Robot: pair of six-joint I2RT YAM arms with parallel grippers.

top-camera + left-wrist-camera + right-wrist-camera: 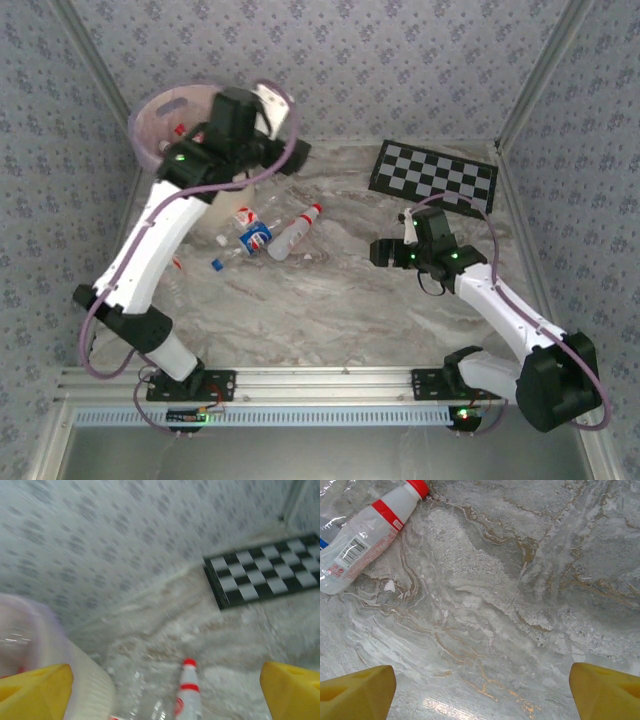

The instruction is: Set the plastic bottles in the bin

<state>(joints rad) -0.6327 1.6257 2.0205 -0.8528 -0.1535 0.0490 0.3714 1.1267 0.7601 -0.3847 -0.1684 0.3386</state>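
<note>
Left claw point(165, 692) wide, empty, beside bin point(92, 680); right claw point(482, 690) wide, empty, over worktop point(520, 605); bottles point(258, 237) lying on worktop.

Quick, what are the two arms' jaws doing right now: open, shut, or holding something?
Left gripper: jaws open, holding nothing.
Right gripper: jaws open, holding nothing.

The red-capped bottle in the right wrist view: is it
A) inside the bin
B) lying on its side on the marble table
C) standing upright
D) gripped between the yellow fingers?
B: the red-capped bottle lies flat on the table, at the top corner of the view and apart from the open right end effector.
</note>
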